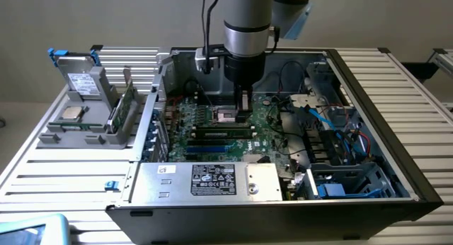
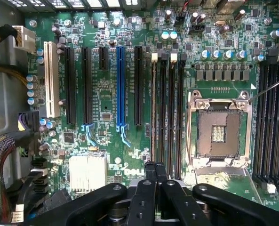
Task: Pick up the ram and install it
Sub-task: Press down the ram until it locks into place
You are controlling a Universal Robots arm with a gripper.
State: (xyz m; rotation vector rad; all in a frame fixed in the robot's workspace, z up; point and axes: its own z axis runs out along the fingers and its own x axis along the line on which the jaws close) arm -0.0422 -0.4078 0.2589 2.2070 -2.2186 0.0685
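Pressed together, the black metal gripper (image 2: 156,169) sits over one end of the black plastic memory slots (image 2: 168,113) in the wrist view. At the exterior view's centre, the thin green circuit-board ram (image 1: 224,132) appears to stand in a slot just beneath it. Pressing one end alone could leave it tilted and half-seated.

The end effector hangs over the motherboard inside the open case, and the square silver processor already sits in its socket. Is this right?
Not fully. The wrist view shows the socket empty; in the exterior view the silver processor lies on the grey holder outside the case. The end effector does hang over the motherboard.
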